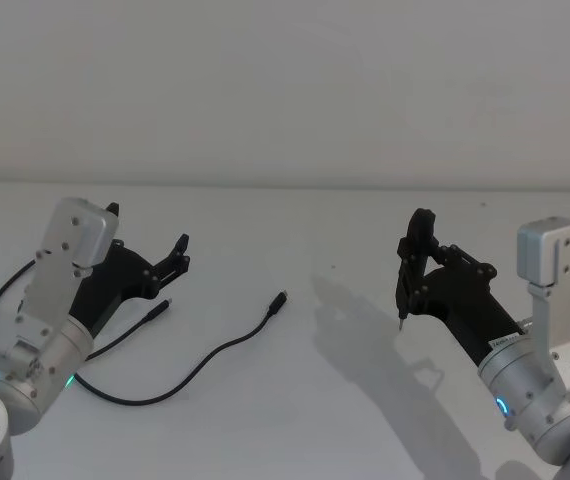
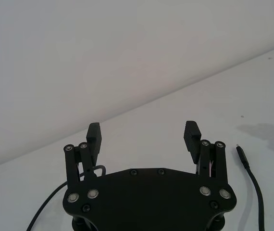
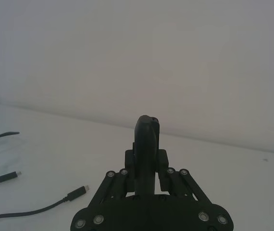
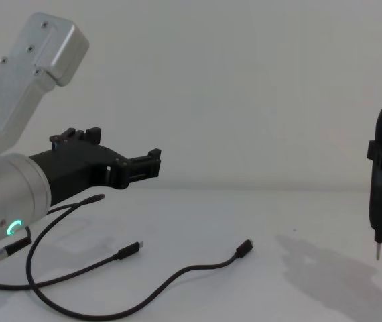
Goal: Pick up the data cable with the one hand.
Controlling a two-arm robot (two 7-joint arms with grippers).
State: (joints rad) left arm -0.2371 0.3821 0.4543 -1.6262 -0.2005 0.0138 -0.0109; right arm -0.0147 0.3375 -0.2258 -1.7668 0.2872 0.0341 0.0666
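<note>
Your left gripper (image 2: 143,134), a black two-finger claw with flat ribbed pads on a silver wrist with a green glowing ring, is spread wide and holds nothing. It hangs above the white table (image 1: 365,420) on your left side, fingers pointing forward and about level.

The data cable (image 1: 233,344), a long thin black cord, lies slack on the table beneath and in front of that claw. One small black plug (image 1: 165,307) sits below the claw. The cord loops back under the wrist, then snakes out to the second plug (image 1: 281,298) near the table's middle.

Expect it to be very light and quite limp. Lift it at one spot and the rest will sag and trail, so nothing needs force. The cord is thin and lies flat on the surface, and the smooth sheath may slide between the flat pads. You probably want the fingers brought right down to the table, straddling the line. The nearer plug, or the cord just behind it, looks the best hold, being thicker, stiffer and close by.

Your right gripper (image 3: 146,162) is parked well apart on the right, closed around an upright black pen-shaped tool (image 4: 380,211) with a metal point.
</note>
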